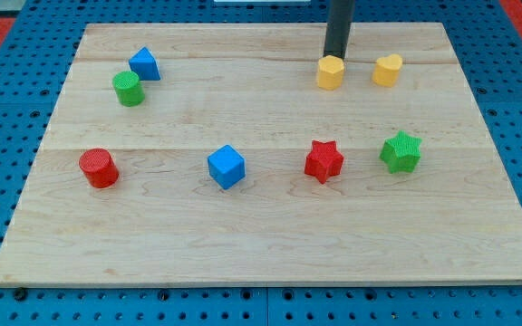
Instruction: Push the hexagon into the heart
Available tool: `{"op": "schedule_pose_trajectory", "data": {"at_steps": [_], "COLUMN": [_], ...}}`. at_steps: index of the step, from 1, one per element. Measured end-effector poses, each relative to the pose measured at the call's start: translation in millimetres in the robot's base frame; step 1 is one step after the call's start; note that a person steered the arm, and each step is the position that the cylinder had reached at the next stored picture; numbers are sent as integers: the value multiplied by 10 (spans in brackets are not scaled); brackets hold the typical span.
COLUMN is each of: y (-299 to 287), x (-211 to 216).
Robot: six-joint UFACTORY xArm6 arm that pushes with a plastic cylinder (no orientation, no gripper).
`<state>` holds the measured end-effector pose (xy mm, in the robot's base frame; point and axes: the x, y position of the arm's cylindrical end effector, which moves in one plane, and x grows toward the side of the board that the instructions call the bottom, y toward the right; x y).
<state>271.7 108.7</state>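
A yellow hexagon block (330,72) sits near the view's top, right of centre. A yellow heart block (388,70) lies a short way to its right, with a gap between them. My dark rod comes down from the view's top and my tip (334,56) stands just behind the hexagon's top edge, touching or almost touching it. I cannot tell whether it makes contact.
A blue triangular block (144,64) and a green cylinder (128,89) sit at the upper left. A red cylinder (99,168), a blue cube (227,167), a red star (323,161) and a green star (401,151) lie in a row across the wooden board (270,244).
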Motion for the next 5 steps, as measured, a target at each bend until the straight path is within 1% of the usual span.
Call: {"op": "schedule_pose_trajectory", "data": {"at_steps": [1, 2, 3, 4, 5], "y": [-319, -762, -710, -188, 422], "x": [-279, -140, 214, 314, 314]}}
